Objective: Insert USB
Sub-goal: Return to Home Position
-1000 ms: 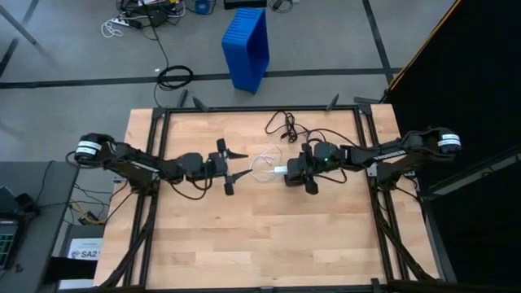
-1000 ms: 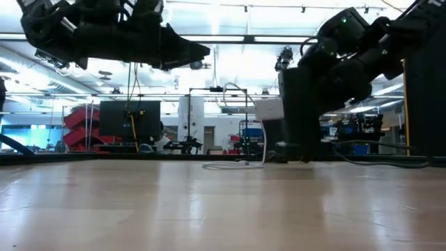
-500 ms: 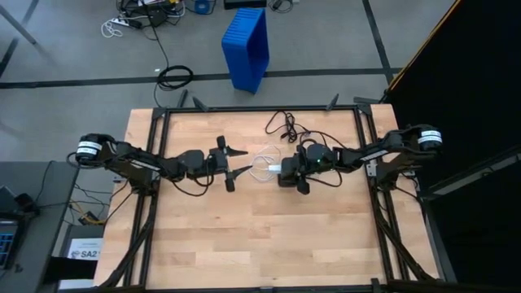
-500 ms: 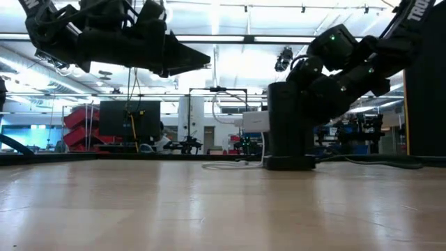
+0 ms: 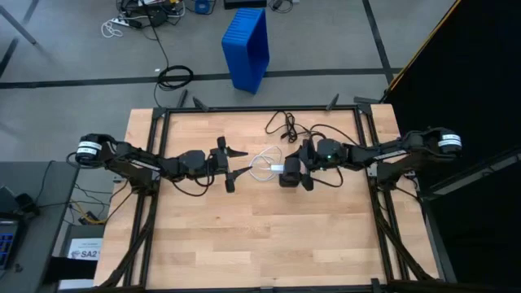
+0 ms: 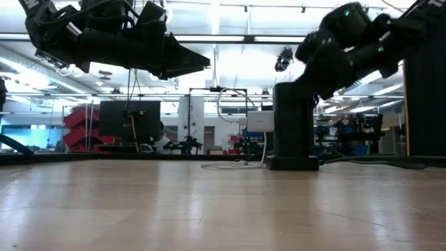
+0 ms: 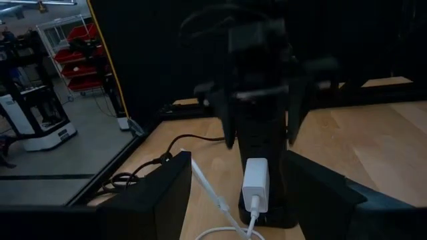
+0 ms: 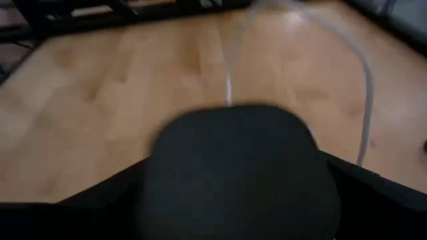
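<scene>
USB cable [image 5: 263, 163] looks light and bendy, so we would hold its hard plug [image 7: 253, 215]. We see the left gripper [image 5: 236, 167] part open and right gripper [image 5: 291, 177] mostly open.

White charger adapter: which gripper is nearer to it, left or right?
Right. The right gripper hangs just above the black outlet tower that holds the white charger adapter; the left gripper hovers apart, across the white cable loop.

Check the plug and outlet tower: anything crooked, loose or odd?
Nothing stands out. The white adapter sits square in the black outlet tower, which stands upright on the table; the white cable runs from it down onto the wood.
</scene>
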`<state>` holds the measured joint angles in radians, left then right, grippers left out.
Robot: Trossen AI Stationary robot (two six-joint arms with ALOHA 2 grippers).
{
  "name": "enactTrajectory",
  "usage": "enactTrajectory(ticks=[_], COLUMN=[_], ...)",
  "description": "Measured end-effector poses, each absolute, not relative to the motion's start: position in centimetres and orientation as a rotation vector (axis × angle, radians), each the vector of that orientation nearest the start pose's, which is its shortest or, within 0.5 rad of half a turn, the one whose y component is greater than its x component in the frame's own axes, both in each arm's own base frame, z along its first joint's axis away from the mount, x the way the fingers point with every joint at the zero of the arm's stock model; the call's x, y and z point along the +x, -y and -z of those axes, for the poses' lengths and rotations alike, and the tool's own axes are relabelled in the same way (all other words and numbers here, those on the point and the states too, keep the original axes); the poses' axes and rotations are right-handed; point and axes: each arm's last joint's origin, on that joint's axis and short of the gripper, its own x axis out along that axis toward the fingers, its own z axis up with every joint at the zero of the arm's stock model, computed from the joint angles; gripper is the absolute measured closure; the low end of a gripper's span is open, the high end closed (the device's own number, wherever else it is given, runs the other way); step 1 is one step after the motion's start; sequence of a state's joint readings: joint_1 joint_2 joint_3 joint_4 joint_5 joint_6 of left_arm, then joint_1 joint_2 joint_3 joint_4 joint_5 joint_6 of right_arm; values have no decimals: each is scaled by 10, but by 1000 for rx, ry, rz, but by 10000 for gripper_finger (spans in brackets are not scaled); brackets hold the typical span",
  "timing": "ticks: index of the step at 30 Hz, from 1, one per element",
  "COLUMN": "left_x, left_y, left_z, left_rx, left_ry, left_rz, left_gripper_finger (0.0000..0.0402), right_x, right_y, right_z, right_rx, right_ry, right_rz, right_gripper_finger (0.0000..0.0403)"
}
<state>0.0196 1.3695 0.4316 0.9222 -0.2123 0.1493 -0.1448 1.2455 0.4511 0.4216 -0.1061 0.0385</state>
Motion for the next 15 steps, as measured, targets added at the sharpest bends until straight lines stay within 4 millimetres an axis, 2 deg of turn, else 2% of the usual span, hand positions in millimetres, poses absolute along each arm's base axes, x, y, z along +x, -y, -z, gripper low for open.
enactTrajectory(ticks=[5, 9, 12, 15], left_x=[251, 233, 215, 197], left_y=[-11, -11, -12, -13], left_z=[-209, -227, -243, -259], left_rx=[151, 186, 171, 166], left_ry=[-5, -18, -9, 33], left_rz=[-232, -233, -280, -314], left_gripper_finger=[190, 209, 266, 355], right_x=[218, 190, 168, 151], right_y=[26, 23, 23, 24], right_z=[-217, -240, -245, -246], right_rx=[34, -9, -86, -143], right_ry=[-265, -221, -254, -240], right_rz=[4, 30, 102, 163], right_gripper_finger=[126, 149, 186, 240])
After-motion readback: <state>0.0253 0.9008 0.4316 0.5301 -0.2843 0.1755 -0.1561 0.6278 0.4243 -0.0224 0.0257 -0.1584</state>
